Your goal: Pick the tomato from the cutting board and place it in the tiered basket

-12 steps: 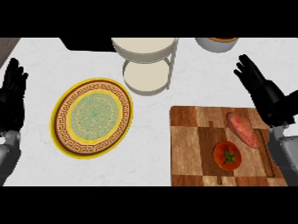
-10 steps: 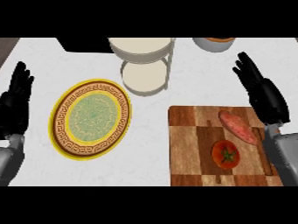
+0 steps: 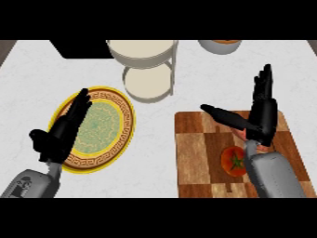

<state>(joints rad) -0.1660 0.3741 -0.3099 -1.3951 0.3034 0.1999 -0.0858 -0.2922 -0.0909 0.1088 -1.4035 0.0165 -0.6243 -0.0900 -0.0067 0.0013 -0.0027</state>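
Note:
A red tomato [image 3: 233, 161] lies on the wooden cutting board [image 3: 202, 153] at the lower right, partly covered by my right forearm. My right hand [image 3: 260, 114] hovers open above the board's far part, fingers straight and thumb spread to the left; it hides most of a reddish piece of food [image 3: 241, 133] on the board. The tiered basket [image 3: 147, 65] with two cream trays stands at the top centre. My left hand [image 3: 63, 130] is open over the left side of the yellow plate [image 3: 109, 130].
A dark box [image 3: 78, 48] sits at the top left, behind the basket. A grey bowl [image 3: 221, 45] with something orange in it stands at the top right. The white counter shows between the plate and the board.
My right hand has swung left over the cutting board, covering the reddish food. My left hand has moved right, from the counter's left edge over the plate's rim.

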